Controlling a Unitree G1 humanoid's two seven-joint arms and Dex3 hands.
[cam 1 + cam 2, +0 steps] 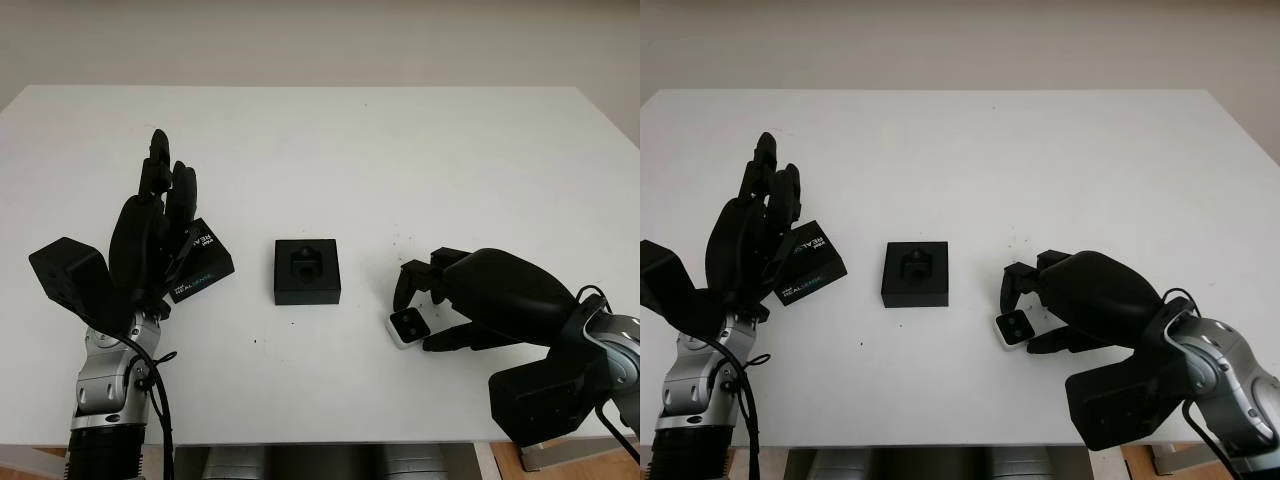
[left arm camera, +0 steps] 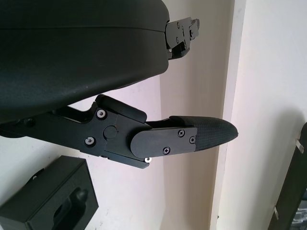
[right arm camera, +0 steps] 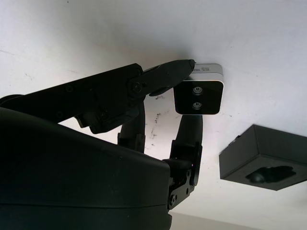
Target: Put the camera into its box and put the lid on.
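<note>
A white worktop (image 1: 330,140) is seen from above, with two black robot hands coming in from the near edge.

Near the middle of the worktop sits the box (image 1: 307,271), a small, square, black, open tray with a shaped recess facing up. Its sides run roughly parallel to the worktop's edges.

To the right of the box, a little nearer the robot and clear of it, lies the camera (image 1: 407,326). It is a small, squarish block with a white body and a black face. The black face looks up and toward the near edge, and the body is turned slightly askew to the box. In the right wrist view the black face shows two small round lenses (image 3: 197,97), one above the other.

The right hand (image 1: 440,305) is at the camera, palm down. Its fingers are curled around the camera: one fingertip (image 3: 184,67) touches the white edge on one side, and another finger (image 3: 189,132) comes up just beside the opposite edge. The camera appears to rest on the worktop.

To the left of the box lies the lid (image 1: 200,260), a flat black piece with white printed lettering, rotated at an angle to the box. The left hand (image 1: 150,225) is raised above the worktop's left side, fingers stretched out and pointing away from the robot. It holds nothing and partly covers the lid's left part.
</note>
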